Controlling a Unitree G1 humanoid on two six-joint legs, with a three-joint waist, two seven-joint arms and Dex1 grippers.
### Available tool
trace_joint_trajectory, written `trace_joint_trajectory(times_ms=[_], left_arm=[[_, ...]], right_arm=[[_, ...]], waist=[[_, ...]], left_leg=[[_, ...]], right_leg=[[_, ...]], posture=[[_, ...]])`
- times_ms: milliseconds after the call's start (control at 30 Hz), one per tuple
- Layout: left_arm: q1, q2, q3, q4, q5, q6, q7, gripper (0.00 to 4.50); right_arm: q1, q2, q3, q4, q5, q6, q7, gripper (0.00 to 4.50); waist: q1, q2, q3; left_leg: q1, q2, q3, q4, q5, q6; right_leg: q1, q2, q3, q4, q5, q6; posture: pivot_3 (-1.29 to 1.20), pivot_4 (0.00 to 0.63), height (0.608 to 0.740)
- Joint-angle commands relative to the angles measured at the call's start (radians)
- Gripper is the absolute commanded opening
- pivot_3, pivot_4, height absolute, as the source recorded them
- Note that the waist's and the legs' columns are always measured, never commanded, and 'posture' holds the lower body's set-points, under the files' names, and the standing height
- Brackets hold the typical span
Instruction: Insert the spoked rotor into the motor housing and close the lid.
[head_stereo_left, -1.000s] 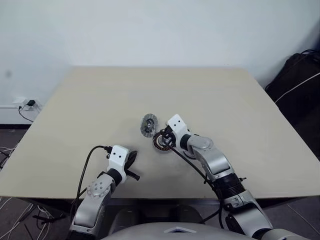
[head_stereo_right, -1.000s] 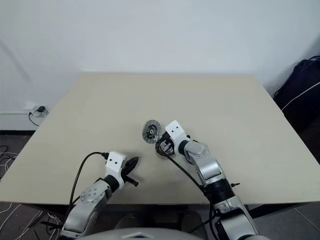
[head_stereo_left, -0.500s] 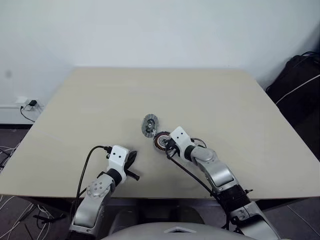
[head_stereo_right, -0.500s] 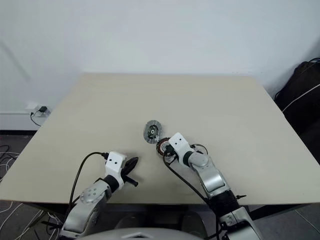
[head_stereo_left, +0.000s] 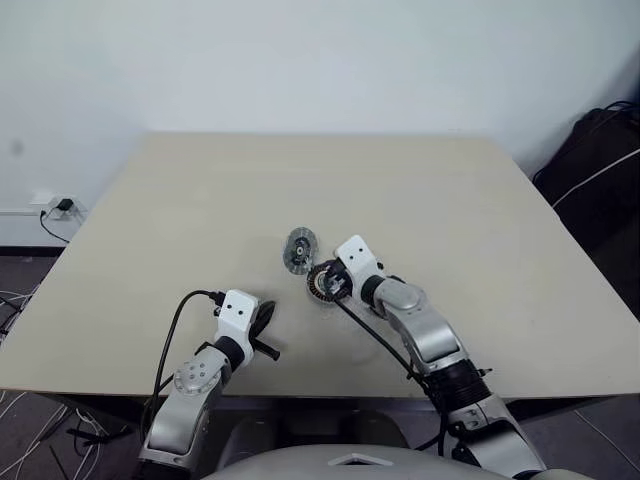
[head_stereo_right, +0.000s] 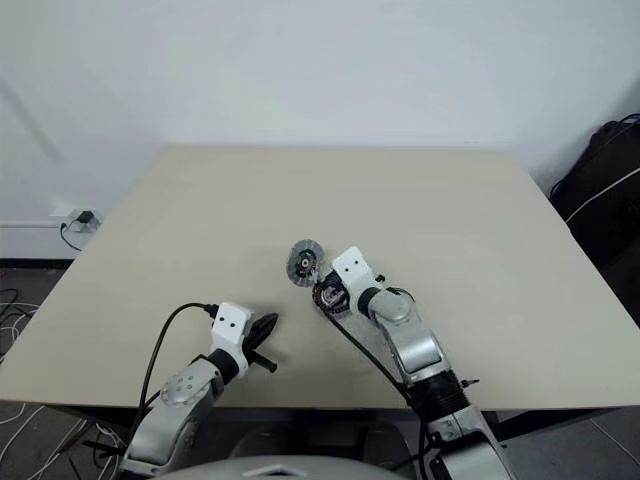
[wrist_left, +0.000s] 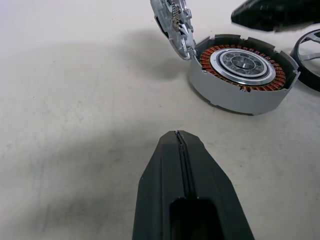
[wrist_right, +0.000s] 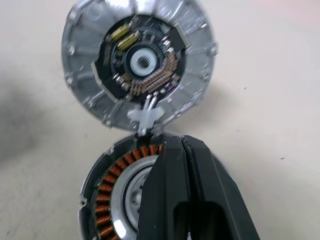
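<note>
resting on the beige bench (head_stereo_left: 180, 220), the motor housing (wrist_left: 243, 72) sits near the middle, a round grey-walled body with copper-brown windings ringing its inside and a silvery disc seated in its centre. the lid (wrist_right: 138, 62) stands propped open at the far edge of the housing, tilted up and joined to it by a small pale hinge piece, its inner face showing a dark hub with a white centre. in the left wrist view a thin dark ring, partly cut off by the picture's edge, lies just beside the housing on its far side from the lid; i cannot tell what it is.

the right tool (wrist_right: 183, 142) has its two black fingers pressed together with nothing between them, and its tip hangs over the housing's windings, right by the hinge; whether it touches the metal i cannot tell. the left tool (wrist_left: 179, 136) is likewise pinched flat, holding nothing, low over bare bench nearer the robot's edge and well apart from the housing, pointing toward it. a black cable (head_stereo_left: 178, 320) loops from the left wrist.
</note>
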Motion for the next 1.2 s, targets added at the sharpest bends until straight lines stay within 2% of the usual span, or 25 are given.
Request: trace_joint_trajectory(times_ms=[33,267,600,1033,1200], left_arm=[[-0.012,0.000,0.005,-0.032,-0.003,-0.013,0.001,0.00],[-0.008,0.001,0.008,-0.035,-0.003,-0.014,0.004,0.00],[-0.009,0.000,0.007,-0.037,-0.003,-0.014,0.005,0.00],[-0.011,0.000,0.005,-0.039,-0.003,-0.011,0.004,0.00],[-0.004,0.002,0.007,-0.043,-0.003,-0.012,0.005,0.00]], right_arm=[[-0.013,0.003,0.008,-0.002,-0.008,0.004,0.004,0.07],[0.014,-0.032,0.036,-0.017,-0.007,0.042,0.059,0.07],[0.023,-0.044,0.019,-0.054,0.005,0.048,0.066,0.07],[-0.015,-0.003,-0.052,-0.113,-0.006,0.049,-0.044,0.07],[-0.010,-0.001,-0.143,-0.162,0.039,0.126,-0.074,0.07]], waist=[[-0.001,0.000,0.000],[0.000,0.000,0.000],[0.001,0.000,0.000],[0.001,0.000,0.000],[0.001,0.000,0.000]], left_leg=[[0.000,0.000,0.000,0.000,0.000,0.000],[0.000,0.000,0.000,0.000,0.000,0.000],[0.000,0.000,0.000,0.000,0.000,0.000],[0.000,0.000,0.000,0.000,0.000,0.000],[0.000,0.000,0.000,0.000,0.000,0.000]], right_leg=[[0.000,0.000,0.000,0.000,0.000,0.000],[0.000,0.000,0.000,0.000,0.000,0.000],[0.000,0.000,0.000,0.000,0.000,0.000],[0.000,0.000,0.000,0.000,0.000,0.000],[0.000,0.000,0.000,0.000,0.000,0.000]], posture=[[0.00,0.000,0.740],[0.00,0.000,0.740],[0.00,0.000,0.740],[0.00,0.000,0.740],[0.00,0.000,0.740]])
